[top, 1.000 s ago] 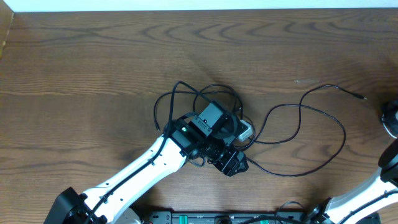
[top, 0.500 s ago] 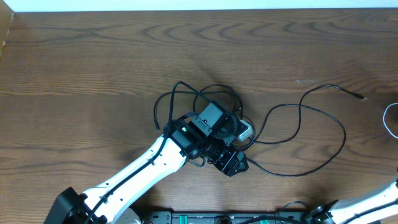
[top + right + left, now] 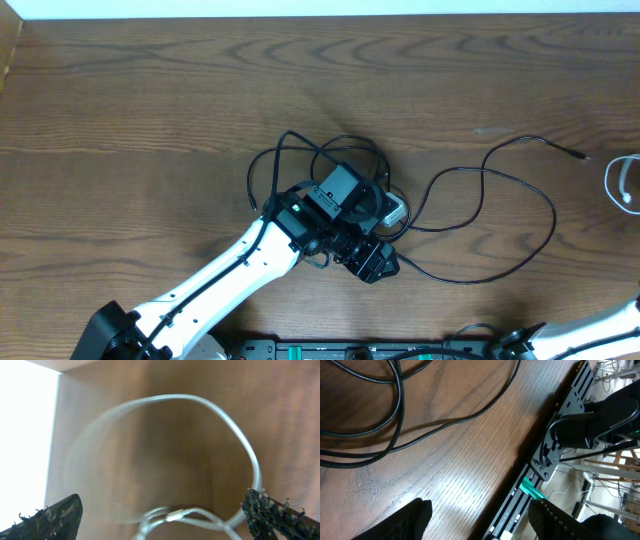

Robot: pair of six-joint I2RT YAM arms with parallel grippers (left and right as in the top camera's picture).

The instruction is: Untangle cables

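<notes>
where the overhead view looks down on the wooden table, the left arm reaches from the lower left to the middle. its left gripper sits just below a knot of black cables. one black strand loops out to the right and ends in a small plug. a white cable curls at the far right edge, well apart from the knot.

in the left wrist view the left gripper has its fingers spread wide with nothing between them, low in the frame over bare wood. the black cables cross the upper left.

in the right wrist view the right gripper is likewise released, with its fingers at the two lower corners. the blurred white cable loops across the middle, and its strands cross low between the tips.
</notes>
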